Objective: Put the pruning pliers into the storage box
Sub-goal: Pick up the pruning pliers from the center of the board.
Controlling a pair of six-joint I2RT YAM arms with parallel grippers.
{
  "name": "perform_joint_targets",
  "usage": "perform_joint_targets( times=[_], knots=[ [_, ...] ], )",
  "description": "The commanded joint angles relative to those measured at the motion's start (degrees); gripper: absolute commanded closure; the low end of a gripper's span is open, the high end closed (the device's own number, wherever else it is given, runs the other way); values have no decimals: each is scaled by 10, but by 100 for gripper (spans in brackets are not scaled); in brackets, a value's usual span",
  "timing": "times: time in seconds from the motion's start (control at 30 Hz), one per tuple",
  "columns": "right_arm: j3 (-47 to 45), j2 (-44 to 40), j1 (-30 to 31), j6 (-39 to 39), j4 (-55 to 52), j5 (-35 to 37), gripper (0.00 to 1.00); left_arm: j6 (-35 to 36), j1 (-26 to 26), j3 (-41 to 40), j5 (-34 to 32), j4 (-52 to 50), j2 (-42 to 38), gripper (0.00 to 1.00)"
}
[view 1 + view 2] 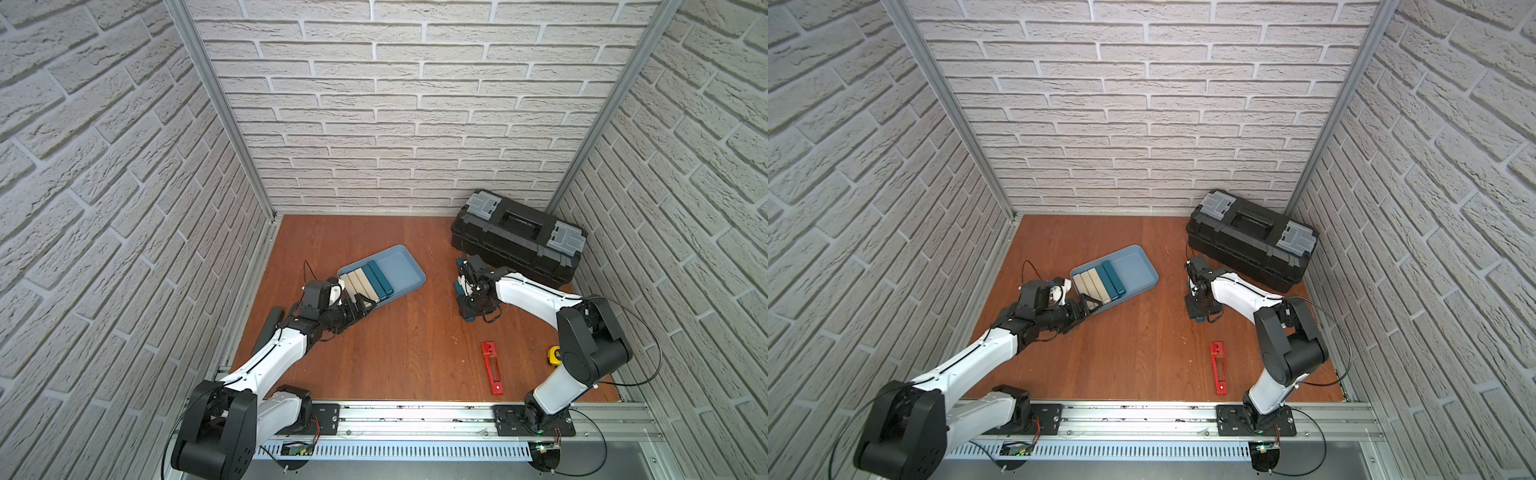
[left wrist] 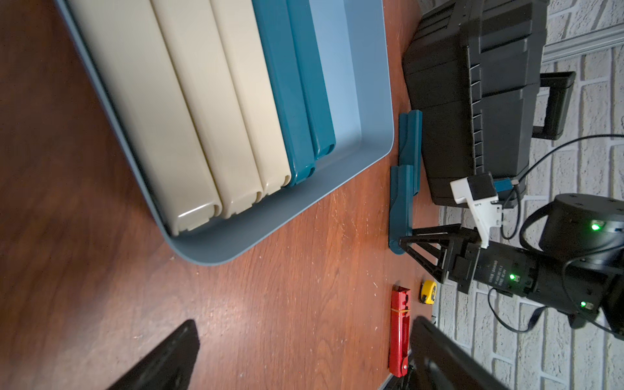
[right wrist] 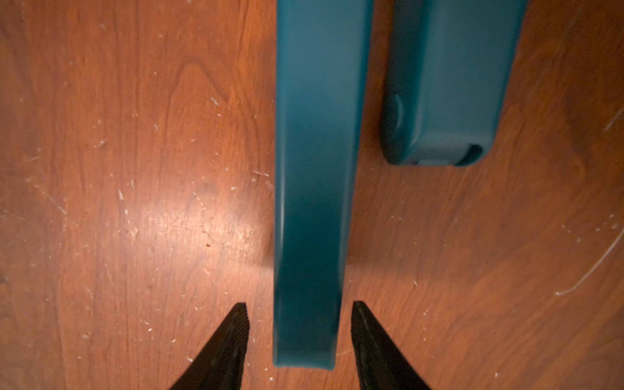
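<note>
The red pruning pliers (image 1: 491, 368) (image 1: 1218, 368) (image 2: 400, 331) lie flat on the wooden table near its front edge, with nothing touching them. The light blue storage box (image 1: 401, 262) (image 1: 1136, 264) (image 2: 344, 67) sits left of centre and holds beige and teal bars. My left gripper (image 1: 368, 306) (image 2: 300, 358) is open and empty at the box's near corner. My right gripper (image 1: 467, 311) (image 3: 300, 307) points down with its jaws either side of a teal bar (image 3: 314, 169). A gap shows on both sides of that bar.
A second teal bar (image 3: 445, 84) lies beside the first. The black toolbox (image 1: 519, 237) stands at the back right, just behind my right gripper. A yellow tape measure (image 1: 555, 355) (image 2: 429, 292) sits right of the pliers, close to my right arm.
</note>
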Motion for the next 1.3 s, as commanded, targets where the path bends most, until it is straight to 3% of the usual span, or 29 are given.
perform_joint_targets(
  times=[0.0,0.13,0.37,0.43,0.87,1.27],
  knots=[
    [10,10,-5,-10,6,-9,51,-2,-3,0,-6,21,2,2],
    [16,24,-5,-12,6,-16,57,-8,-3,3,6,38,12,2],
    [26,28,-6,-13,4,-27,84,-21,-9,10,47,74,41,2],
    [30,26,-6,-15,3,-28,88,-23,-12,13,49,78,45,2],
    [133,13,3,-29,-42,-67,87,-27,-16,49,52,82,50,2],
    [295,106,57,-48,-70,-99,87,-5,-9,95,9,52,64,2]
  ],
)
